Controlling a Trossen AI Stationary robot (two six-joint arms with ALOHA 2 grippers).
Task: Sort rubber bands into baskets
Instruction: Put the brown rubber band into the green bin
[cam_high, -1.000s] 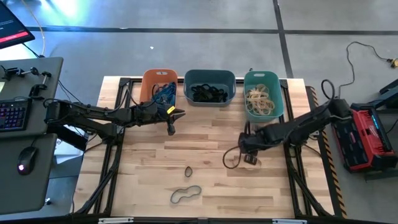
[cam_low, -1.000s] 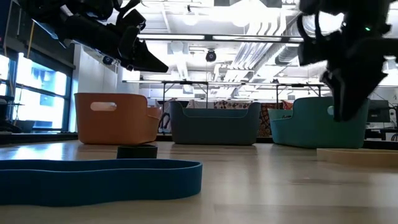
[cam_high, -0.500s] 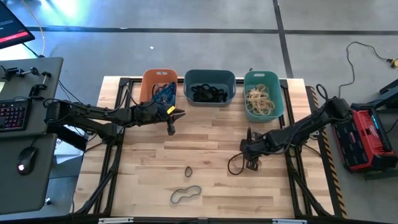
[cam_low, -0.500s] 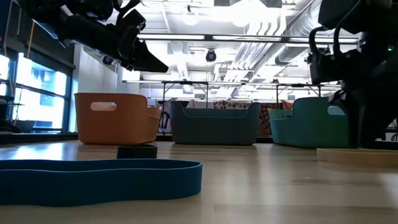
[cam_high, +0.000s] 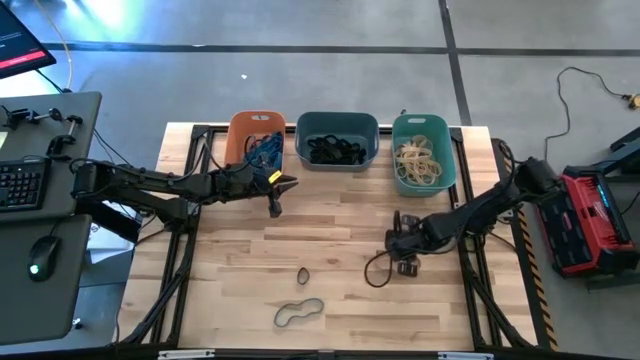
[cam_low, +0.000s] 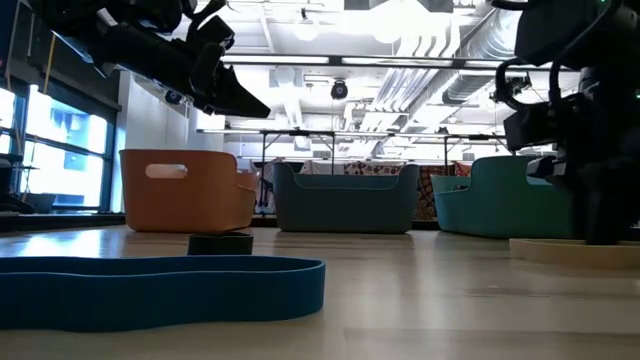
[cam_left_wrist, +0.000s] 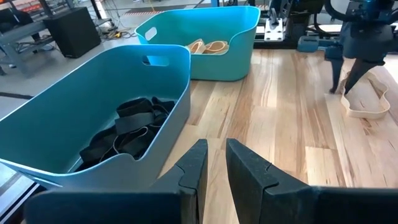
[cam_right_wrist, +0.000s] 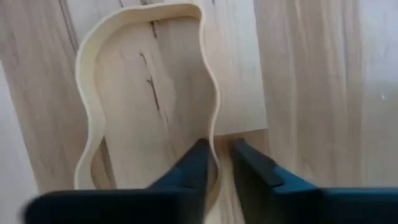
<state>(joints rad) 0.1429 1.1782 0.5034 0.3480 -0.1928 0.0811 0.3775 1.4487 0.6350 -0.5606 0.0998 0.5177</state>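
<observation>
A tan rubber band (cam_right_wrist: 84, 93) lies flat on the wooden table at centre right; from above it shows as a thin loop (cam_high: 377, 270). My right gripper (cam_right_wrist: 217, 158) points down at one end of it, closing on it. My left gripper (cam_high: 276, 208) hovers shut and holding nothing in front of the orange basket (cam_high: 240, 118), which holds blue bands (cam_high: 265, 150). The slate basket (cam_high: 300, 140) holds black bands (cam_left_wrist: 127, 134). The teal basket (cam_high: 397, 150) holds tan bands (cam_high: 418, 162). A black band (cam_high: 303, 275) and a blue band (cam_high: 298, 314) lie near the front edge. My right gripper has the tan band's thin wall (cam_right_wrist: 212, 134) between its two fingers, one finger inside the loop and one outside, at one end of the loop. The fingers come from above, pointing down. The whole band lies flat on the table, wavy and slack.
The three baskets stand in a row along the table's far edge. The blue band (cam_low: 160, 290) and the black band (cam_low: 220, 243) lie front of centre, left of my right gripper. Bare wood stretches between the two arms.
My right gripper has come down to the table and a little toward the near edge, ending at the tan band. The band has stayed flat on the wood.
</observation>
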